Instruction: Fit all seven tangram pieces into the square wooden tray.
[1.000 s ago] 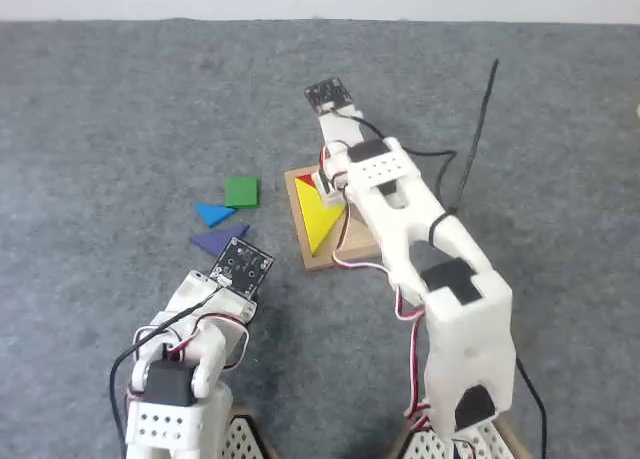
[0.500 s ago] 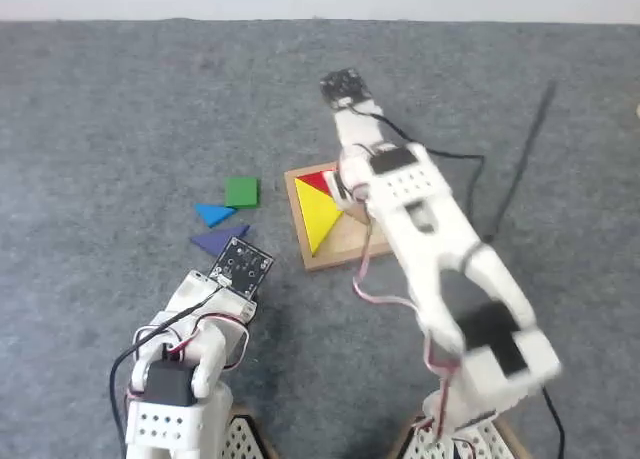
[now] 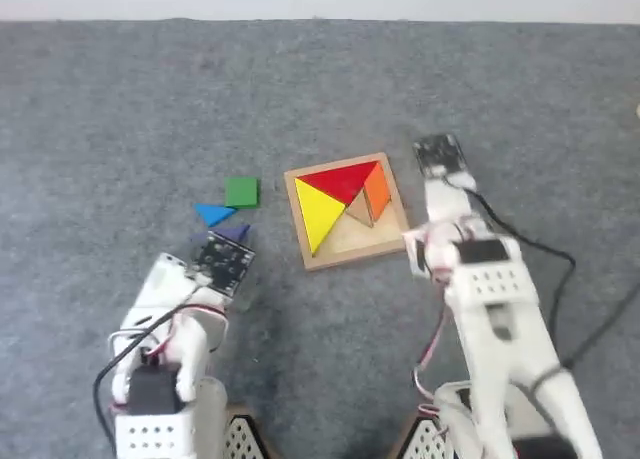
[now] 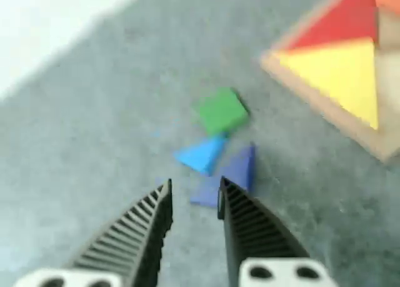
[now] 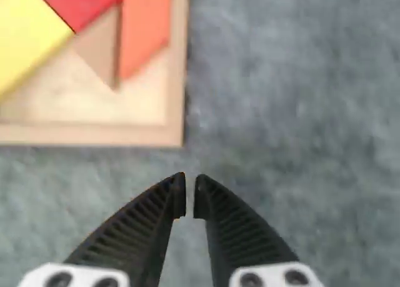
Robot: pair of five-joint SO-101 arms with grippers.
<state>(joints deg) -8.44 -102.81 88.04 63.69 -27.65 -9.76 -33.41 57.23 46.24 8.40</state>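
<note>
The square wooden tray (image 3: 347,256) holds a red triangle (image 3: 338,179), a yellow triangle (image 3: 317,214) and an orange piece (image 3: 377,191); part of its floor is bare. Left of it on the carpet lie a green square (image 3: 241,191), a light blue triangle (image 3: 213,214) and a purple triangle (image 3: 234,234). My left gripper (image 4: 194,193) hovers open just short of the purple triangle (image 4: 234,171), with nothing between its fingers. My right gripper (image 5: 189,188) is shut and empty above bare carpet, just off the tray's rim (image 5: 178,68).
Grey carpet covers the whole table. The left arm's base (image 3: 160,419) and the right arm's base (image 3: 500,399) stand at the near edge. A black cable (image 3: 560,264) trails to the right of the right arm.
The right arm has swung off the tray to its right side, uncovering the red and orange pieces. The left arm has shifted a little to the left, toward the loose pieces.
</note>
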